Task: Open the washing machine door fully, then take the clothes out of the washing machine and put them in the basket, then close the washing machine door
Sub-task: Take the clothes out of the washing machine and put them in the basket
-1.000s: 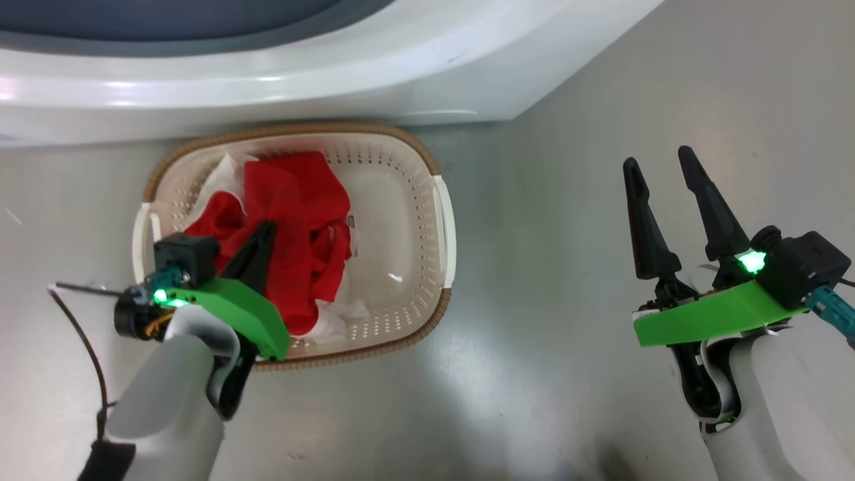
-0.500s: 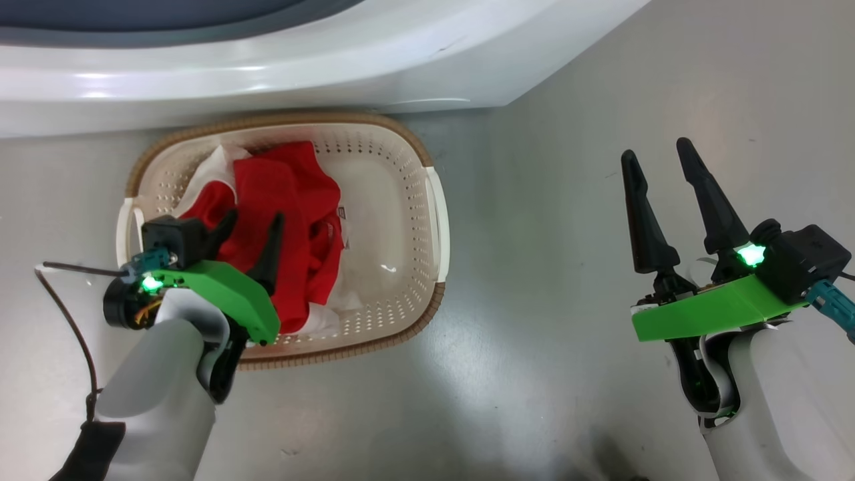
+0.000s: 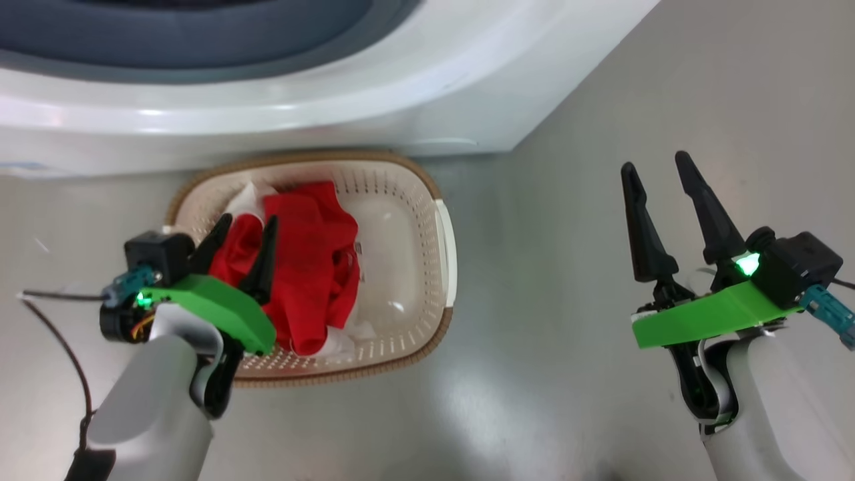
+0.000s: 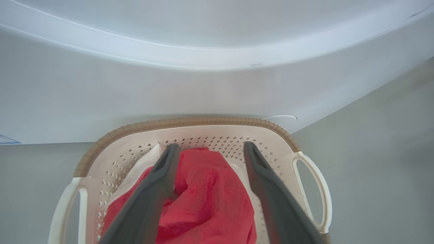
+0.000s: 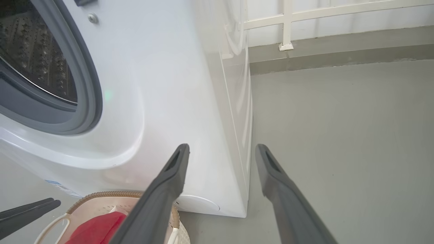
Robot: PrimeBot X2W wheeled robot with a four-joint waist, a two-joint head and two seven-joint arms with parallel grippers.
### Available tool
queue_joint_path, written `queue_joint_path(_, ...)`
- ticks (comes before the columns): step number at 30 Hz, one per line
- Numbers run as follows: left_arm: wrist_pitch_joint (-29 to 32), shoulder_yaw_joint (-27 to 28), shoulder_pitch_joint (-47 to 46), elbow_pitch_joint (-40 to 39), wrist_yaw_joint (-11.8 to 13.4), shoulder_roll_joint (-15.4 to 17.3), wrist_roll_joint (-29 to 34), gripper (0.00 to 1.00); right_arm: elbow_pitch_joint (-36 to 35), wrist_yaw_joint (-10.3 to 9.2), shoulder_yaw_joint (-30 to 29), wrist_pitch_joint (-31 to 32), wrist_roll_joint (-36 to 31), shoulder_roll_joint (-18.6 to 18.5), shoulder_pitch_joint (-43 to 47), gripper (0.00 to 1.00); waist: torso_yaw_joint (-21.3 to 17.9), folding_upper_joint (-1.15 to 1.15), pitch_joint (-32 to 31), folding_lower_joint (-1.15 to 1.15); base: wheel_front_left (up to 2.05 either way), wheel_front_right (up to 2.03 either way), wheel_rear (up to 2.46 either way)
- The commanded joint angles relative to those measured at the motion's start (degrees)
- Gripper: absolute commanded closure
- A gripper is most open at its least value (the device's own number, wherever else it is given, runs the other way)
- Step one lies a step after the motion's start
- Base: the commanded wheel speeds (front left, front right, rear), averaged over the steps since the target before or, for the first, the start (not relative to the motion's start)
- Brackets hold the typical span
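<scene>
Both sets of jaws stand apart, nothing in them. The left gripper hangs over the clothes, red on white, heaped in the basket on the floor just before the washer; right gripper well off to the side.

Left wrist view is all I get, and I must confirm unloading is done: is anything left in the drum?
Observer: The right wrist view shows part of the drum; that part holds no cloth.
Operator: Where is the right end effector?
Observer: The right end effector is open, over bare floor right of the basket.
Operator: Anything over the basket's near rim?
Observer: No; head view shows red cloth and white cloth inside it.
</scene>
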Motion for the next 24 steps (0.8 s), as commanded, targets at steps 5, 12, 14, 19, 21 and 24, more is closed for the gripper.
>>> queue_joint_path(5, -0.5, 6.3, 5.5, -5.6, -0.3, 2.0, 3.6, 0.00, -0.1, 0.35, 0.8, -0.4, -0.5, 0.1, 3.5, 0.00, 1.4, 0.00, -7.3, 0.00, 0.00, 0.00, 0.00)
queue_joint_path(12, -0.5, 12.5, 13.0, -14.1, -0.3, 0.7, 9.5, 0.00, 1.2, 0.35, 0.2, -0.4, -1.1, 0.1, 7.3, 0.00, 2.5, 0.00, -15.0, 0.00, 0.00, 0.00, 0.00)
queue_joint_path(14, -0.5, 13.6, 14.9, -16.3, -0.3, 0.2, 10.7, 0.00, 1.5, 0.35, 0.0, -0.4, -1.3, 0.1, 8.4, 0.00, 2.9, 0.00, -16.8, 0.00, 0.00, 0.00, 0.00)
queue_joint_path(19, -0.5, 16.6, 19.9, -21.3, -0.3, -0.5, 12.9, 0.00, 2.1, 0.35, -0.2, -0.4, -1.2, -0.6, 11.1, 0.00, 3.6, 0.00, -20.9, 0.00, 0.00, 0.00, 0.00)
queue_joint_path(21, -0.5, 17.9, 21.8, -23.1, -0.3, -0.5, 13.8, 0.00, 2.2, 0.35, -0.2, -0.4, -1.0, -1.0, 12.2, 0.00, 3.8, 0.00, -22.4, 0.00, 0.00, 0.00, 0.00)
queue_joint_path(24, -0.5, 19.5, 24.5, -25.5, -0.3, -0.5, 15.2, 0.00, 2.3, 0.35, -0.3, -0.4, -0.7, -1.4, 13.7, 0.00, 4.0, 0.00, -24.3, 0.00, 0.00, 0.00, 0.00)
